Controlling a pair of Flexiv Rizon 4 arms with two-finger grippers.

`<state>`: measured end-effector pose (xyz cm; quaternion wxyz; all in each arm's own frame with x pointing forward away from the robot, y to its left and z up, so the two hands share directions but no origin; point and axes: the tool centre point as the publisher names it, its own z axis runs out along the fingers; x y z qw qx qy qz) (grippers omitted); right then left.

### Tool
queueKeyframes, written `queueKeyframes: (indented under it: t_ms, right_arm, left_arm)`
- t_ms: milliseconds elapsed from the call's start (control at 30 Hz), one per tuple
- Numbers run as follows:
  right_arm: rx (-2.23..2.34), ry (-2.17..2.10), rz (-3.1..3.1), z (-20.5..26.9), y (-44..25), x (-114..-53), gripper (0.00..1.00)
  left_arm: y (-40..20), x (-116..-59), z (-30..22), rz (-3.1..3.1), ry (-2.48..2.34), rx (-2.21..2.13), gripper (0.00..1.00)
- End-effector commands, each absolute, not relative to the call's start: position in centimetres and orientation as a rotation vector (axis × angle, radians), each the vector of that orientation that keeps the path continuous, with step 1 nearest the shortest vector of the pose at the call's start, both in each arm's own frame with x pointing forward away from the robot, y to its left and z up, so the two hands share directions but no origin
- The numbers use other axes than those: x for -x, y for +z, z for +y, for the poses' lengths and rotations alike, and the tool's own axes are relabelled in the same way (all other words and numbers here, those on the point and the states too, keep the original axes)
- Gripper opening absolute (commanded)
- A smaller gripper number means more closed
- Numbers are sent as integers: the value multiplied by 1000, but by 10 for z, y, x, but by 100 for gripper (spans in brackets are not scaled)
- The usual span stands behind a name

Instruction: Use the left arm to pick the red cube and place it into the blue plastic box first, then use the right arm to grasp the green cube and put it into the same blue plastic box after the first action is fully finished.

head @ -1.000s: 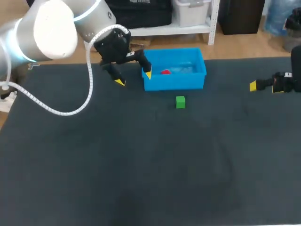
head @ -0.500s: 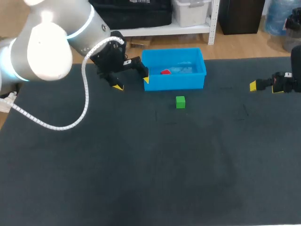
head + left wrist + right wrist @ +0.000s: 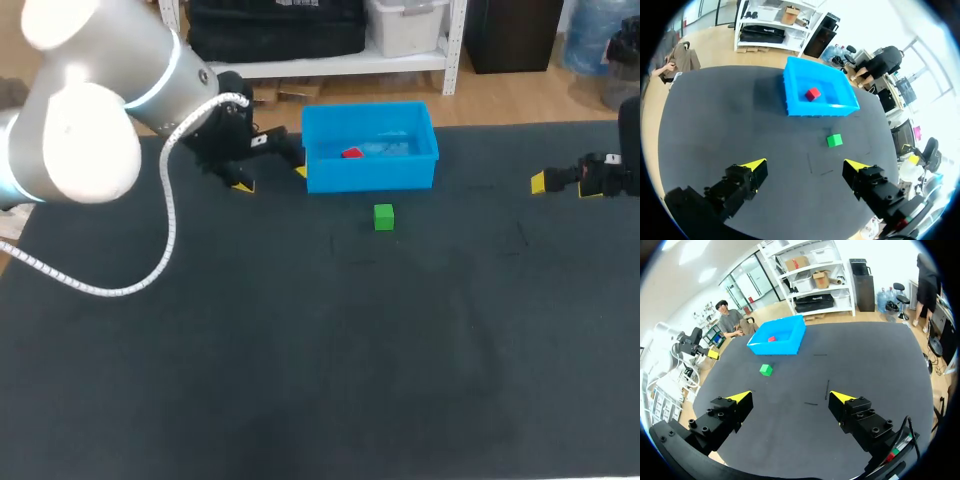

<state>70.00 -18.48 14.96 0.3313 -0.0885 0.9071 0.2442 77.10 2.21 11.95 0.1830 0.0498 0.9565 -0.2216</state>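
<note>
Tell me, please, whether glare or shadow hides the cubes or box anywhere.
Head view: pale sheen inside the blue box beside the red cube, green cube plain. Left wrist view: dark shadow on the mat beside the blue box. Right wrist view: evenly lit, nothing hidden.

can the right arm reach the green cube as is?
Probably yes. The green cube sits alone on the table before the blue box, nothing between it and the open right gripper; the left gripper is beside the box, off that path.

red cube (image 3: 771, 339) inside blue box (image 3: 778, 349), green cube (image 3: 766, 370) near it
</note>
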Motion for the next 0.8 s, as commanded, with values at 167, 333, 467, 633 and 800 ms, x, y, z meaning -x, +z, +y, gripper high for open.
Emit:
queueKeyframes:
  t_ms: [167, 333, 467, 633, 800]
  right_arm:
    - [231, 636, 2372, -185, 150, -700, 100]
    - [231, 636, 2372, -185, 150, -700, 100]
    - [231, 636, 2372, -185, 150, -700, 100]
    - [231, 636, 2372, -185, 150, -700, 100]
    - [231, 636, 2372, -185, 150, -700, 100]
  left_arm:
    - [120, -764, 34, 2691, -628, -147, 100]
    - [116, -760, 36, 2708, -625, -158, 100]
    - [115, -757, 36, 2730, -613, -182, 100]
    - [115, -757, 36, 2730, -613, -182, 100]
    - [115, -757, 36, 2730, -613, -182, 100]
